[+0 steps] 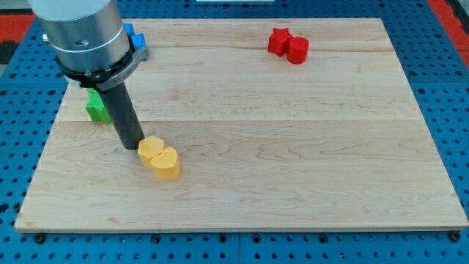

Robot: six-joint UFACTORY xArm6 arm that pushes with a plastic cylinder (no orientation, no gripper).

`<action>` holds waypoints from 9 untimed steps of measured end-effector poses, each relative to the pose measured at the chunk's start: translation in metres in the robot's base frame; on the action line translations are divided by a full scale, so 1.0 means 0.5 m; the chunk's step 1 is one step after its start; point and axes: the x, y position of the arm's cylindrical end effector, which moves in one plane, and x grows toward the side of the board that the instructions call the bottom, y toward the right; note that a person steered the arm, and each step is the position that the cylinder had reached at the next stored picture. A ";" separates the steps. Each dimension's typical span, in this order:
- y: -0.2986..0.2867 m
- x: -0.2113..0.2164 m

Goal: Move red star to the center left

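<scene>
My tip [133,146] rests on the board [293,183] near its left edge, touching the left side of two yellow blocks [160,158] that sit pressed together. A bare rod, nothing to open or close. The red star [278,41] lies well apart, near the top edge toward the right, touching a red cylinder [297,50]. A green block [96,106] and a blue block [134,34] are partly hidden behind my arm.

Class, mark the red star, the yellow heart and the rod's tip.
red star [278,41], camera view, on its top face.
yellow heart [168,162], camera view, on its top face.
my tip [133,147], camera view, the rod's very end.
</scene>
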 end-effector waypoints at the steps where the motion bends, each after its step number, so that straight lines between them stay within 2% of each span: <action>1: 0.017 -0.032; 2: 0.073 -0.089; 4: 0.515 -0.209; 5: 0.648 -0.360; 6: 0.657 -0.507; 7: 0.572 -0.548; 9: 0.379 -0.426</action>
